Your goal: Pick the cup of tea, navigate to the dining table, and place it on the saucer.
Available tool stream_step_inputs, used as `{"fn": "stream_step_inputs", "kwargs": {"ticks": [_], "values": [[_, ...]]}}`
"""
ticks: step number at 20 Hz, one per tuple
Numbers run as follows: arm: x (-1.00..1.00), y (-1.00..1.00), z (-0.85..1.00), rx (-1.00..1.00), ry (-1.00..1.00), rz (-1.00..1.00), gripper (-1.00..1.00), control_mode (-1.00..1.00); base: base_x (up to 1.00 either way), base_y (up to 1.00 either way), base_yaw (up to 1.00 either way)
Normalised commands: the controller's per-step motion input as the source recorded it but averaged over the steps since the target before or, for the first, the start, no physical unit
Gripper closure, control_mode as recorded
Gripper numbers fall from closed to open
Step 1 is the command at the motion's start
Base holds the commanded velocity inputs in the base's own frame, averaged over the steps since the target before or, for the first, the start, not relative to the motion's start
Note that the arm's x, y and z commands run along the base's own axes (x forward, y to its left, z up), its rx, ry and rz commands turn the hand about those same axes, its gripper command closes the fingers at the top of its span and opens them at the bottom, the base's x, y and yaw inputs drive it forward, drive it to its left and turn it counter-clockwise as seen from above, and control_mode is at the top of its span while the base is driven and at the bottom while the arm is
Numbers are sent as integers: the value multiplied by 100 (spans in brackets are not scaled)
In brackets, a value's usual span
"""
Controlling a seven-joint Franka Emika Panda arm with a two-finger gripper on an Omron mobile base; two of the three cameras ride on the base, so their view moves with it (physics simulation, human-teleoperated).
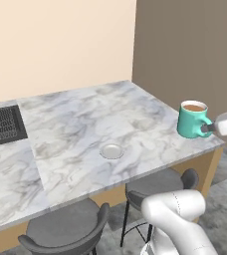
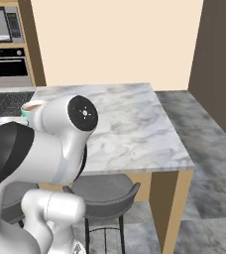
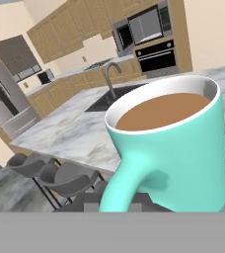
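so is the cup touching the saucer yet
Apart. The left base view shows the cup of tea held at the table's right edge, with bare marble between it and the saucer.

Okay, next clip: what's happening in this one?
The white arm is carrying the cup of tea, with its pincer shut on the mug's handle. The cup is upright, full of brown tea, and held in the air over the right end of the dining table. The saucer sits bare near the table's front edge, well to the left of the cup, so the placing has not yet been done. Two grey stools stand tucked under that edge.
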Motion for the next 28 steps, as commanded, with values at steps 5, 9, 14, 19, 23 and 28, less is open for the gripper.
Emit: {"fn": "stream_step_inputs", "kwargs": {"ticks": [5,9,14,19,23,28], "values": [[0,0,0,0,0,0,100,100,0,0,0],[0,0,0,0,0,0,100,100,0,0,4],[24,-5,-23,4,0,14,100,-100,4,0,3],[76,16,-79,2,5,31,100,-100,0,0,0],[100,15,-67,0,2,29,100,-100,0,0,0],[94,19,-67,0,-6,28,100,-100,0,0,0]]}}
